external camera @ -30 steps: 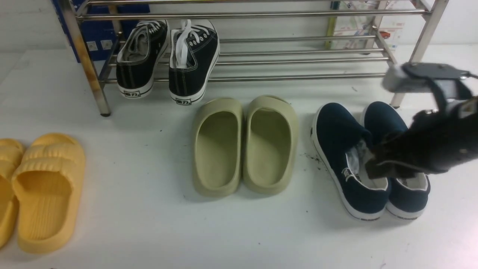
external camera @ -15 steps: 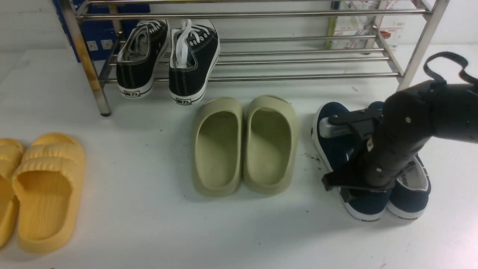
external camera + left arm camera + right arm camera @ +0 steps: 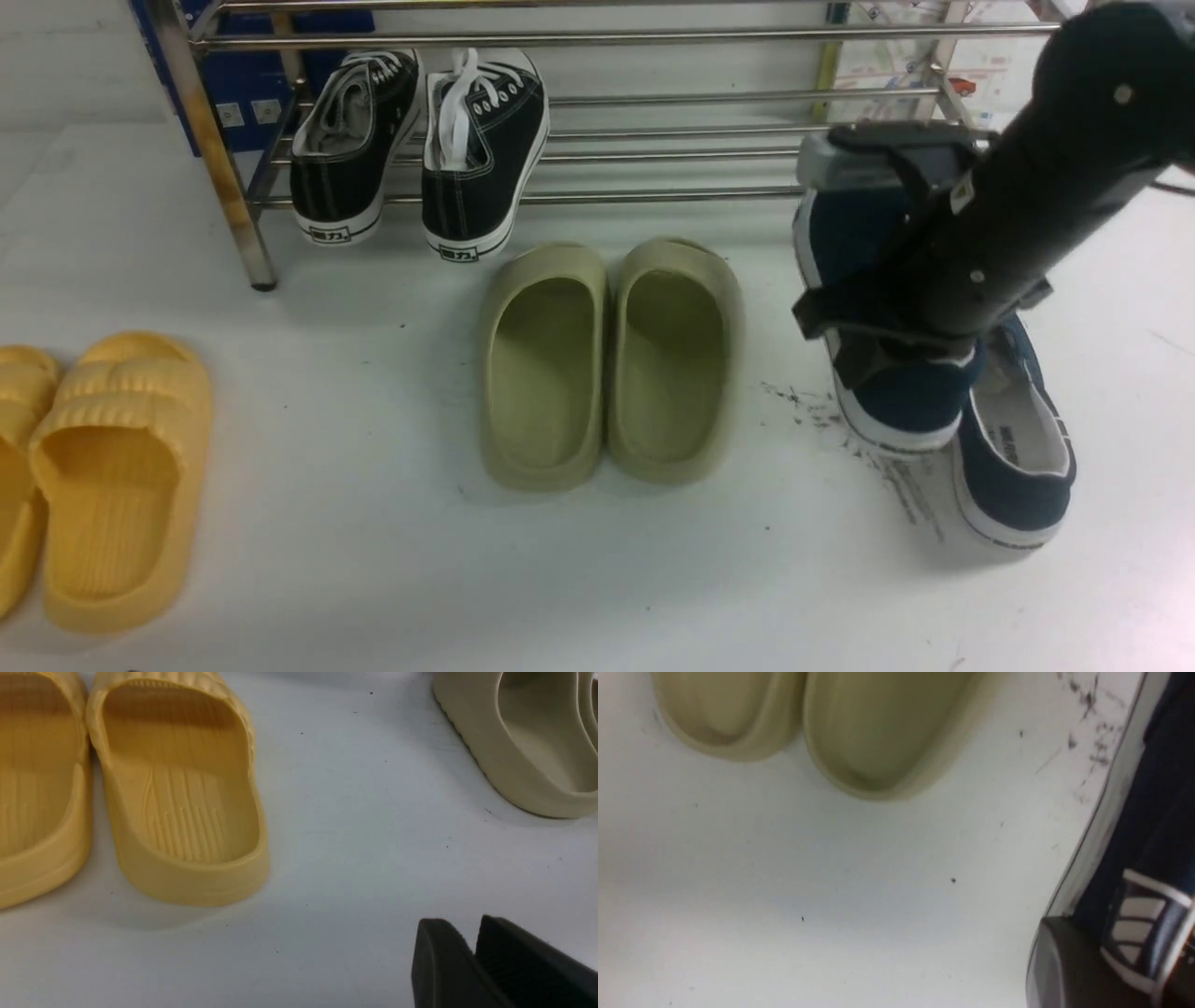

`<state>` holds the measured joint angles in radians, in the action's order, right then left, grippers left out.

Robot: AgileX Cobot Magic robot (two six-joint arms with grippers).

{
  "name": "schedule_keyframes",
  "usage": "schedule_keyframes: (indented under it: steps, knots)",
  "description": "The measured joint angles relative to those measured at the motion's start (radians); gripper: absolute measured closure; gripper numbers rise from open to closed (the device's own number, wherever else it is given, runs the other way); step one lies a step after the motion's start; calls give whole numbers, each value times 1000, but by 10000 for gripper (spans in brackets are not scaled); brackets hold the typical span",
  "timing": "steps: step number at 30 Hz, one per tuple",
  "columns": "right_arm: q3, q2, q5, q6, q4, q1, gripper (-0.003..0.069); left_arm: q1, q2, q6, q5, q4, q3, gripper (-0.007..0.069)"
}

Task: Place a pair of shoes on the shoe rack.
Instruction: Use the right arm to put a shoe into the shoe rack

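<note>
Right pincer [image 3: 873, 347] clenched on left shoe [image 3: 840, 233] at the heel: down on the table [image 3: 373, 560] half a second ago, now lifted, toe up at the rack [image 3: 653, 196], right end. Means first shoe under way; mate [image 3: 1013, 467] lying near right. Left pincer [image 3: 472, 938] empty by yellow slides [image 3: 182, 812]; clenched or not, cannot tell.

Navy shoe [image 3: 1153, 812] against a dark gripper finger [image 3: 1069, 970], above a white surface [image 3: 831, 882].
The shoe's white sole runs down the right edge of the frame to the finger at lower right. The heels of two olive slides [image 3: 882, 732] fill the upper left, and dark scuffs [image 3: 1092, 742] speckle the upper right.
</note>
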<state>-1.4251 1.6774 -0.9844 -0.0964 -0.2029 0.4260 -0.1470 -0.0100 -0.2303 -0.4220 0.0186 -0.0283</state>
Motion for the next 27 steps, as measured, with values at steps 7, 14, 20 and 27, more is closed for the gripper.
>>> schedule_keyframes:
  steps: [7, 14, 20, 27]
  knots:
    - [-117, 81, 21, 26, 0, -37, 613, 0, 0, 0, 0, 0, 0, 491]
    - [-136, 161, 97, 154, -12, -58, 613, 0, 0, 0, 0, 0, 0, 484]
    - [-136, 206, 170, 173, -35, -58, 613, 0, 0, 0, 0, 0, 0, 475]
    - [-217, 282, 215, 174, -28, -58, 613, 0, 0, 0, 0, 0, 0, 470]
